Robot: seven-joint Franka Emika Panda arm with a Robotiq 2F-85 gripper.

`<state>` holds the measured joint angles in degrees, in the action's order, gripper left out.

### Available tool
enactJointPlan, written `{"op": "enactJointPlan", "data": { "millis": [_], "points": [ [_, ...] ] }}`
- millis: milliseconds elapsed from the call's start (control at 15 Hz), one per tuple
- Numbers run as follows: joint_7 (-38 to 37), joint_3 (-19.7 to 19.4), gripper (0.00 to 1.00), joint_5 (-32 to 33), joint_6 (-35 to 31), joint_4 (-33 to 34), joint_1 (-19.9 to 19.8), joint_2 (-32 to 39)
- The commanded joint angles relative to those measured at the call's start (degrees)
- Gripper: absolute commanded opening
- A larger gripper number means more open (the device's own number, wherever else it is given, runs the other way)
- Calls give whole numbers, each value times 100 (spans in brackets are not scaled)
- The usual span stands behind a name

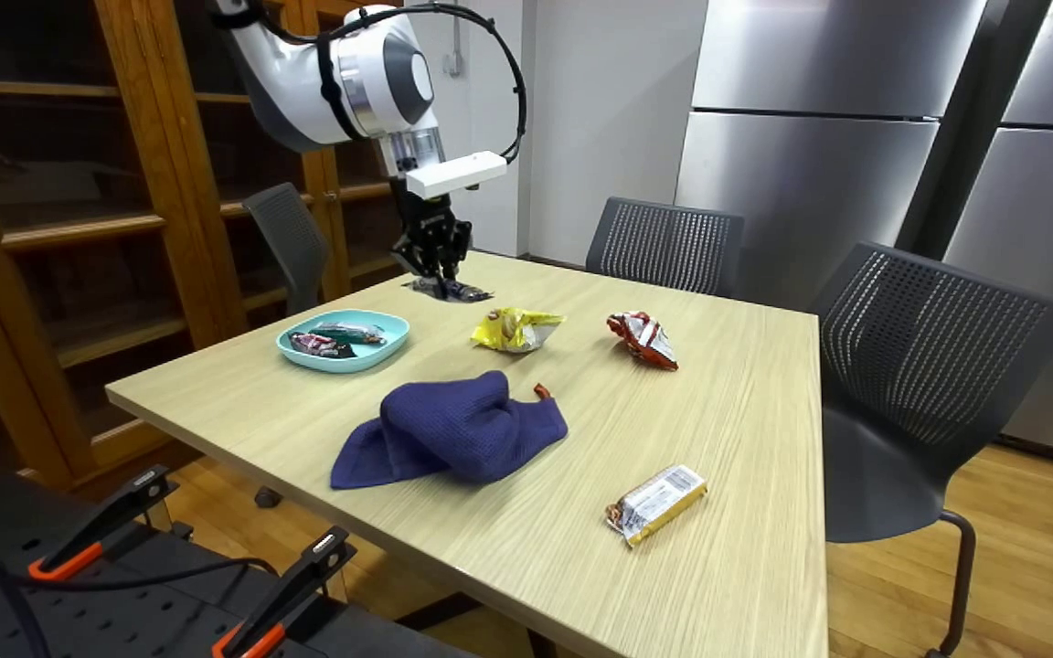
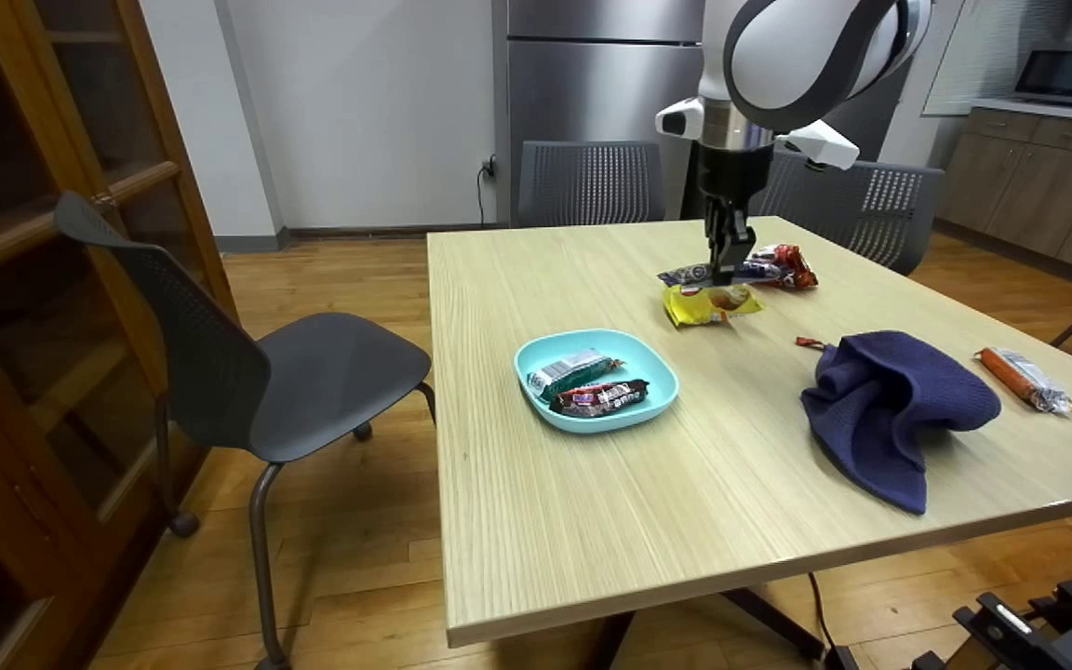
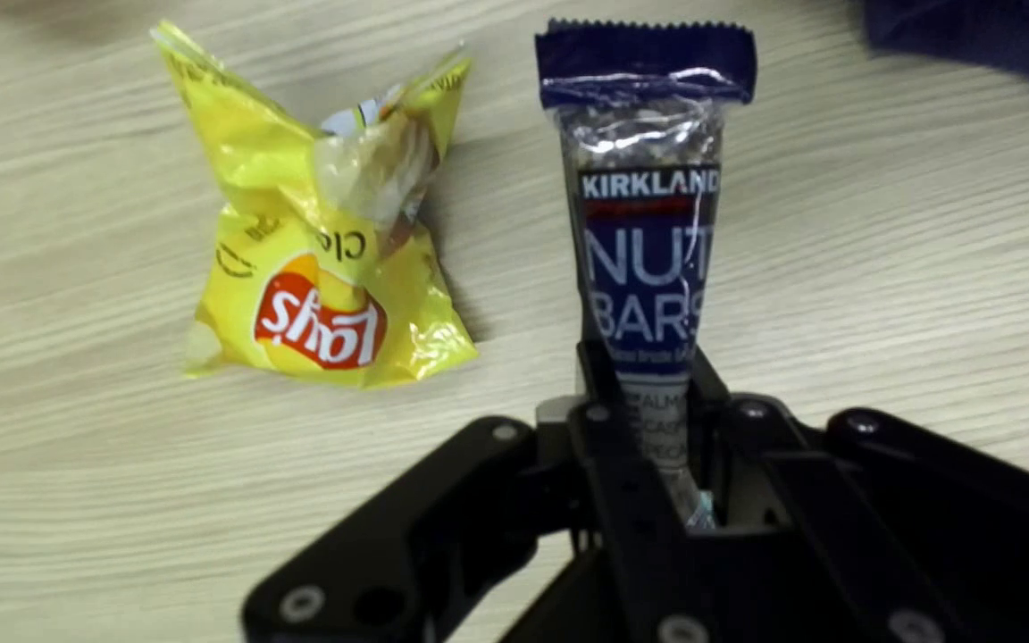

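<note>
1. My gripper [image 3: 648,371], lower right of centre in the wrist view: jaws set a narrow gap apart, with the nut bar [image 3: 648,268] pinched between them.
2. The nut bar: right of centre in the wrist view, its dark blue crimped end near the top edge (the label reads upright here, KIRKLAND NUT BARS) and its lower part running down between the jaws. In both exterior views it extends to either side of my gripper; it is clear of the table [image 2: 592,502].
3. Yellow chip bag [image 3: 300,268]: upper left of the wrist view, beside the nut bar and apart from it, its Lay's logo inverted.
4. Turquoise tray [image 2: 634,358]: just below centre in an exterior view, bearing a green packet [image 2: 569,374] and a dark packet [image 2: 603,398].
5. Red bag [image 1: 643,338], blue cloth [image 1: 458,428] and gold packet [image 1: 659,503]: respectively right of centre, lower left of centre and lower right in an exterior view, each resting on the table.
</note>
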<state>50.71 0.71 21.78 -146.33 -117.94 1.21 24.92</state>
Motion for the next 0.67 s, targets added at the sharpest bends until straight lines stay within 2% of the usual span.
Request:
{"op": "enactJointPlan", "data": {
  "millis": [0,600],
  "points": [
    [43,194,5,163,27,136,114,170],
    [25,468,5,100,88,202,336,507]
  ]
}}
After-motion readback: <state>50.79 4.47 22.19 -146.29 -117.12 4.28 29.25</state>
